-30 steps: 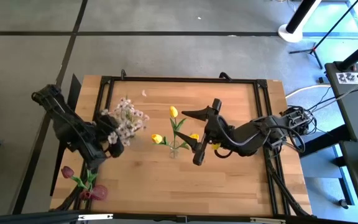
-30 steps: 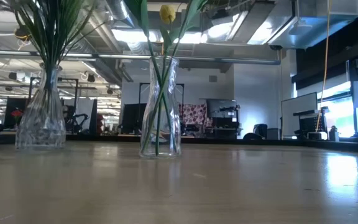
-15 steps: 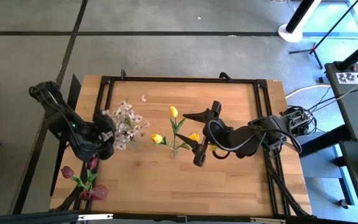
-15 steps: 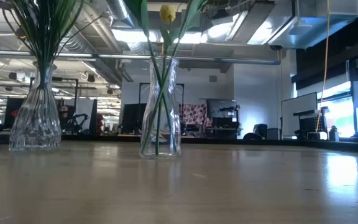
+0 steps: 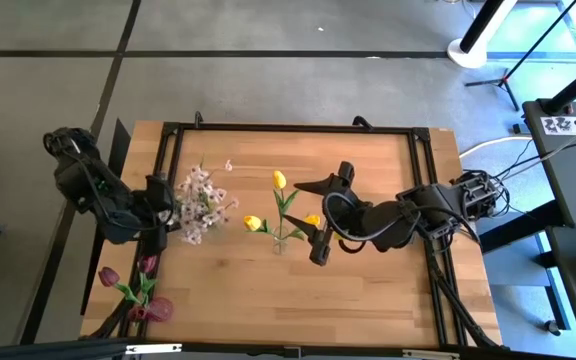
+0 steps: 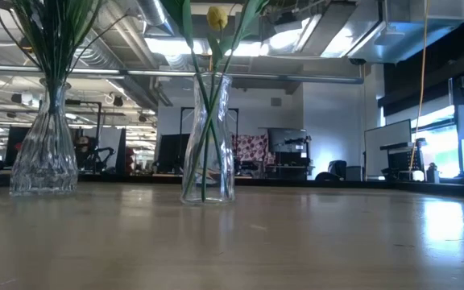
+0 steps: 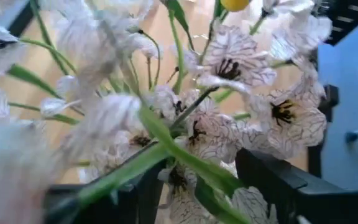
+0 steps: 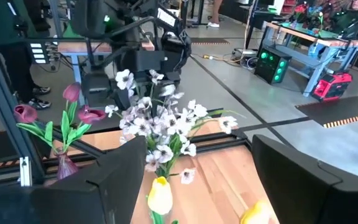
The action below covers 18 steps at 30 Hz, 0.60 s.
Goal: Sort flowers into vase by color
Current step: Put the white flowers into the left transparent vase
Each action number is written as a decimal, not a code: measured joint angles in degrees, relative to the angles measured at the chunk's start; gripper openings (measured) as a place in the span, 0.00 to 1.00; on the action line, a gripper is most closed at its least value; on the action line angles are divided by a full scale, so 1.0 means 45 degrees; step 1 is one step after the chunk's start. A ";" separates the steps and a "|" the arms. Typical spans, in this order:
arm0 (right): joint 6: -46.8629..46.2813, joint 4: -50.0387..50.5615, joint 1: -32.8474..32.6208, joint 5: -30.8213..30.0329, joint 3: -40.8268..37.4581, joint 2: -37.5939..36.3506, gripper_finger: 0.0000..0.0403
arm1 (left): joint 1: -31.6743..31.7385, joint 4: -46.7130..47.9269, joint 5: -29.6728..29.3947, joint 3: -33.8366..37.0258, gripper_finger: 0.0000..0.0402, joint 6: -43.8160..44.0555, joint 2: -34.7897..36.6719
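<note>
The white-pink sprays [image 5: 200, 198] stand in a clear ribbed vase [image 6: 44, 153] toward the table's left side. My left gripper [image 5: 166, 213] is at their left side, open, and the blossoms [image 7: 229, 118] and a green stem [image 7: 166, 155] fill the gap between its fingers. Three yellow tulips [image 5: 279, 180] stand in a clear vase [image 6: 208, 149] mid-table. My right gripper [image 5: 308, 222] hangs open just right of them, its fingers on either side of one tulip head [image 8: 160, 196]. The dark red blooms [image 5: 128, 292] stand in a vase at the near-left corner. My left gripper has the white-pink blossoms and a green stem [image 7: 166, 155] between its open fingers, coming at a downward slant from the table's left. I cannot tell whether a finger touches them, because the flowers hide the fingers' inner sides.
The table's right half and near middle [image 5: 368, 290] are bare wood. A black frame [image 5: 288, 128] runs along the table's edges. Another robot station and benches stand in the room beyond [image 8: 135, 37].
My left arm has drawn back toward the table's left edge. The vase of white-pink sprays has slid a little toward the left with it, and the blossoms have shifted the same way. The right arm has hardly moved.
</note>
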<state>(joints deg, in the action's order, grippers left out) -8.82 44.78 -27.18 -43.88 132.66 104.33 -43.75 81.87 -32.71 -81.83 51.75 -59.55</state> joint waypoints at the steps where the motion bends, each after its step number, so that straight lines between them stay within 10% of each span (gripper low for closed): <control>1: 0.0004 0.0018 -0.0004 0.0000 0.0000 0.0000 0.72 | 0.0005 0.0031 0.0154 -0.0022 0.46 0.0004 0.0047; 18: -0.0286 0.0086 -0.0034 0.0000 0.0000 0.0003 0.72 | 0.0249 0.0561 0.0579 -0.0801 0.11 -0.1278 0.0275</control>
<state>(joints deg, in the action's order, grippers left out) -10.11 45.17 -27.33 -43.88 132.66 104.35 -42.63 84.40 -30.11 -85.44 45.99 -58.32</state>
